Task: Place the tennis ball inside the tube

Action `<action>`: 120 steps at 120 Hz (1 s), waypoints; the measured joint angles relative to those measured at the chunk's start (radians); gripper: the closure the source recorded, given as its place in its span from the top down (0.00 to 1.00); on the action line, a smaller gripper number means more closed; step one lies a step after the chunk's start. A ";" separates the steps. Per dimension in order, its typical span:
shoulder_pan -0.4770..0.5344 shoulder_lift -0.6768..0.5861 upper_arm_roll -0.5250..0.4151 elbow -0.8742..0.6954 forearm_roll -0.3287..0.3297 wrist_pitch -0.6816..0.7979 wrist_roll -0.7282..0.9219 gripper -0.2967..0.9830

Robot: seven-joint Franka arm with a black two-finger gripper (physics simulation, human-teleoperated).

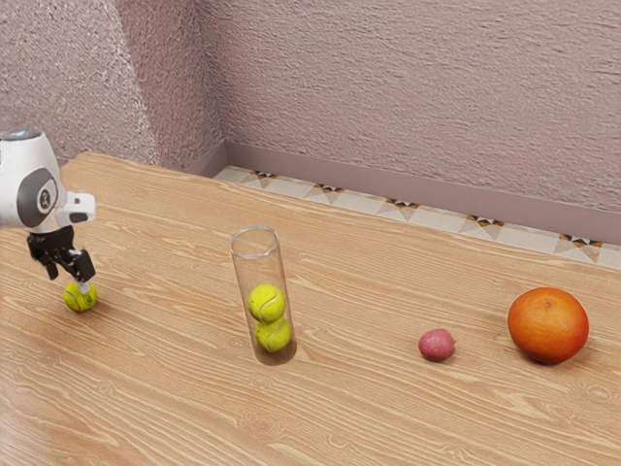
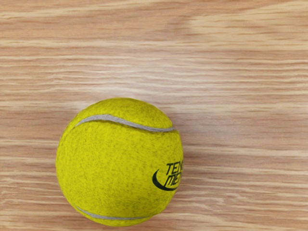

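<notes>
Black two-finger gripper (image 1: pixel 68 279), released, its fingers spread just over a yellow-green tennis ball (image 1: pixel 81 298) on the wooden table (image 1: pixel 359 413). Well apart from it, a clear tube (image 1: pixel 245 281) stands holding two stacked tennis balls (image 1: pixel 267 303). Toward the exterior view's right: a small pinkish-red fruit (image 1: pixel 437 345), then an orange (image 1: pixel 548 325).

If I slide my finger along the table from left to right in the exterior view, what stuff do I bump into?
A yellow-green tennis ball → a tall clear tube with two tennis balls inside → a small pinkish-red lump → a big round orange fruit.
</notes>
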 joint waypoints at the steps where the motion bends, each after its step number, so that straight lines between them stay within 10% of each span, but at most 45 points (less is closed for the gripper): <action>1: 0.000 0.003 0.000 0.001 0.000 0.003 0.002 0.77; 78: 0.031 0.145 -0.002 0.045 -0.106 0.122 0.131 0.77; 120: 0.045 0.144 -0.003 0.046 -0.108 0.137 0.164 0.52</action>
